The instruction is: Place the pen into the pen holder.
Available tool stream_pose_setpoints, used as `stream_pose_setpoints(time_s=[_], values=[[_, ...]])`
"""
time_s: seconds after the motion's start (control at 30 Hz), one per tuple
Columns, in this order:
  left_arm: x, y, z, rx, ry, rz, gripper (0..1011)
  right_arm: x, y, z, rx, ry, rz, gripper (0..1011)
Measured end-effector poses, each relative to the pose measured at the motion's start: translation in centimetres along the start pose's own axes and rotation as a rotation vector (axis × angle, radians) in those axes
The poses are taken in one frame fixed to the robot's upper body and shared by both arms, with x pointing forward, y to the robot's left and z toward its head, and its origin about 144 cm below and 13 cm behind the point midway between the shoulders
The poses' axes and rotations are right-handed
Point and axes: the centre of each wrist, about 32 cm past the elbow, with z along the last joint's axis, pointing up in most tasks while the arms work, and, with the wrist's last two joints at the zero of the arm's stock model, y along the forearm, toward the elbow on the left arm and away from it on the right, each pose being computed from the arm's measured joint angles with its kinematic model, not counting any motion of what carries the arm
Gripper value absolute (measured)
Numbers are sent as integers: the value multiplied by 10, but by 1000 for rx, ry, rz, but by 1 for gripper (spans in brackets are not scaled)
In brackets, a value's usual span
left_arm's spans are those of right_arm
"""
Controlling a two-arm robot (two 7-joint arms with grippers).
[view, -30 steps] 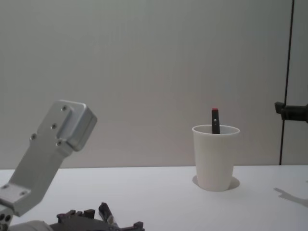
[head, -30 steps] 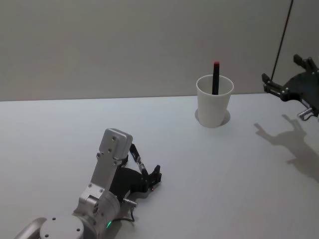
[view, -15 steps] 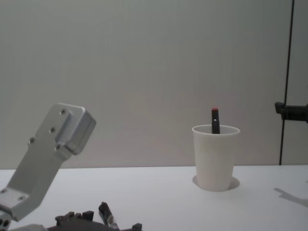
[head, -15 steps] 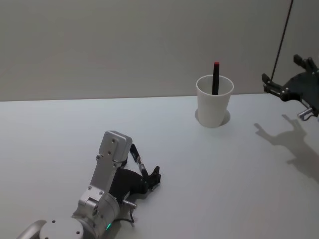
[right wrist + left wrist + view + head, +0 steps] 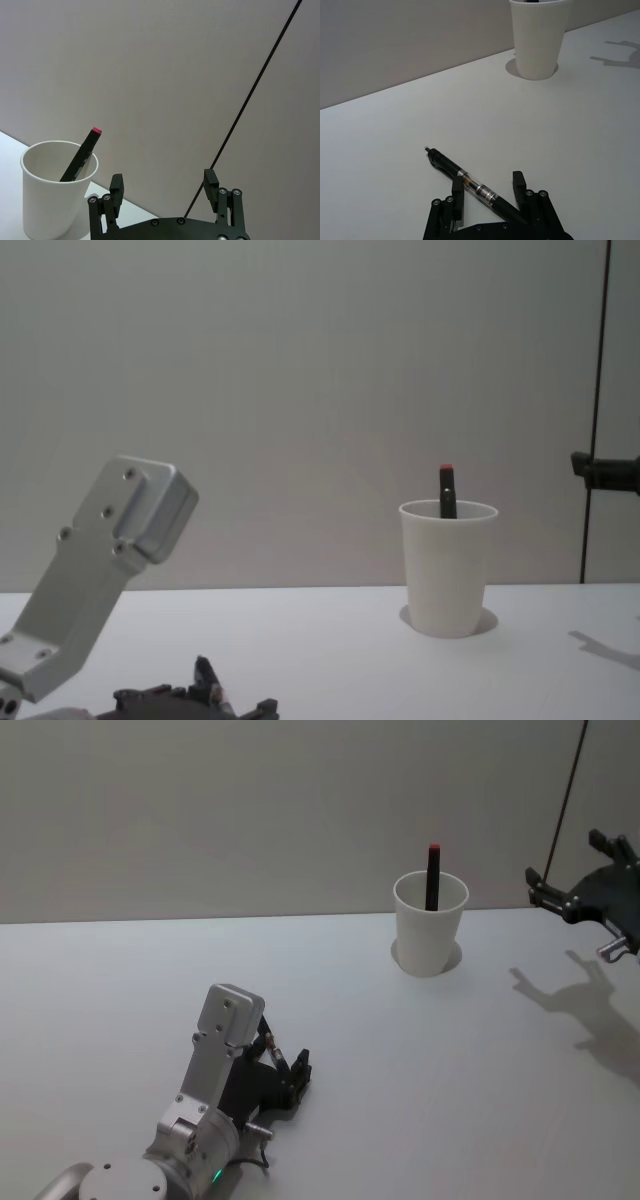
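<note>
Black pen (image 5: 472, 183), tip forward-left

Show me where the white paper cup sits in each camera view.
Head view: pen holder, right of centre.
Chest view: right of centre.
Left wrist view: beyond the left end effector.
Right wrist view: diagonally ahead of the right end effector.
Shared landmark: the upright pen inside it.

Your tally: one pen holder (image 5: 428, 935), two pens, red-tipped pen (image 5: 433, 878) inside, clear pen (image 5: 470, 181) within your left gripper (image 5: 488, 178).
</note>
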Motion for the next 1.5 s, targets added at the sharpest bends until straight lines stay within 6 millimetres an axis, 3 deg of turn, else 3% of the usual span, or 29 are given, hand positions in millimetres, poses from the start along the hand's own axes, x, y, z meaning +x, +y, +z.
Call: stream_pose_setpoints(time_s=[0.37,1.1,1.5], values=[[0,0,0,-1,-1,1,303,0,0,0,0,0,0,1002],[0,0,-1,2,0,2,158,0,0,0,0,0,0,1002],[0,0,-1,2,0,2,139,0,0,0,0,0,0,1002]])
